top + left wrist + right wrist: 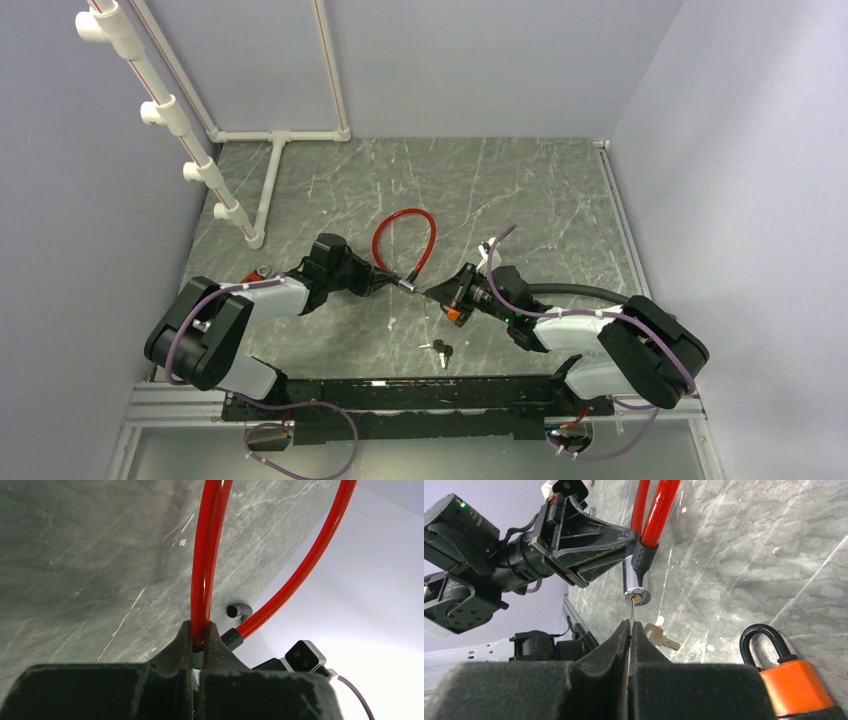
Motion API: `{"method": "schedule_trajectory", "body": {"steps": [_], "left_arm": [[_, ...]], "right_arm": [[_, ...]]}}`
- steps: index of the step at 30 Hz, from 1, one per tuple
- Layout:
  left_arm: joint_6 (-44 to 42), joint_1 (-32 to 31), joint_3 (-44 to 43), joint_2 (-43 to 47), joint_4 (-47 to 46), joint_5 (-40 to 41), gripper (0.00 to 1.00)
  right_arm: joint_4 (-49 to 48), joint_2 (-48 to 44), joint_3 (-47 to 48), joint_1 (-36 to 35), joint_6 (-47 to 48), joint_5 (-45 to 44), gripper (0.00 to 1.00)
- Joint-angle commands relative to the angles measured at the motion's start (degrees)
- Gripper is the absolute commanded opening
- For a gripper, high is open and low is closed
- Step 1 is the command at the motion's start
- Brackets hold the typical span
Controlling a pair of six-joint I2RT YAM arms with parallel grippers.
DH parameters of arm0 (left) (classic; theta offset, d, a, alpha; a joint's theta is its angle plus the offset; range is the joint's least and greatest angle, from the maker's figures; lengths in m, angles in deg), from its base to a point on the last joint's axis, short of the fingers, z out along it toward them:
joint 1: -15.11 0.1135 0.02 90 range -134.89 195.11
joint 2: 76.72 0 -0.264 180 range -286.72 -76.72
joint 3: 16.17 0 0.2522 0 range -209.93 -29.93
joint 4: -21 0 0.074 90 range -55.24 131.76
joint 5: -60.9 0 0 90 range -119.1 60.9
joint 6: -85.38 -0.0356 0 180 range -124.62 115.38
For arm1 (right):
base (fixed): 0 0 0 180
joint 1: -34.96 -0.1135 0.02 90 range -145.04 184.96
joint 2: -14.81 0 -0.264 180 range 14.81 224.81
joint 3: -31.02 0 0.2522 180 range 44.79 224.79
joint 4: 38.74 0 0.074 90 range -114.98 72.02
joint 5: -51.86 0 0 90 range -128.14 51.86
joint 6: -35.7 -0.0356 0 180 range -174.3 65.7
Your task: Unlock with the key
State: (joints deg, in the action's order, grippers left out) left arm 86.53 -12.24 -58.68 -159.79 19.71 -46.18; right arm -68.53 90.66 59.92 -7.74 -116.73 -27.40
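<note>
A red cable lock [402, 238] loops over the grey table, its silver lock cylinder [409, 284] between the two arms. My left gripper [380, 279] is shut on the red cable [205, 580] close to its black collar [232, 638]. My right gripper [436, 291] is shut on a thin key [631, 614], seen edge-on. The key's tip is at the keyhole of the silver cylinder [637, 598], which faces my right gripper [630, 625].
An orange padlock [794, 685] with a black shackle lies just right of my right gripper; it also shows from above [455, 313]. A key bunch lies on the table near the front. White pipes [170, 110] stand at the back left.
</note>
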Motion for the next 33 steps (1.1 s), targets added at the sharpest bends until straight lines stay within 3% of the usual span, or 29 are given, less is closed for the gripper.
{"method": "schedule_trajectory", "body": {"steps": [1,11,21,33], "left_arm": [[-0.89,-0.31,-2.47,2.08,-2.83,-0.67,0.0],[-0.55,-0.33,-2.1,1.86,-3.45,-0.62,0.0],[-0.69,-0.3,-1.57,2.11,-3.15,0.29,0.0],[-0.53,-0.33,-1.66,2.27,-3.29,0.07,0.0]], "right_arm": [[-1.97,0.16,2.01,-0.19,1.2,-0.51,0.0],[-8.55,5.52,1.92,-0.54,-1.11,2.35,0.0],[-2.98,-0.15,1.74,-0.72,1.34,-0.97,0.0],[-5.79,2.65,1.65,-0.9,0.51,-0.45,0.0]]}}
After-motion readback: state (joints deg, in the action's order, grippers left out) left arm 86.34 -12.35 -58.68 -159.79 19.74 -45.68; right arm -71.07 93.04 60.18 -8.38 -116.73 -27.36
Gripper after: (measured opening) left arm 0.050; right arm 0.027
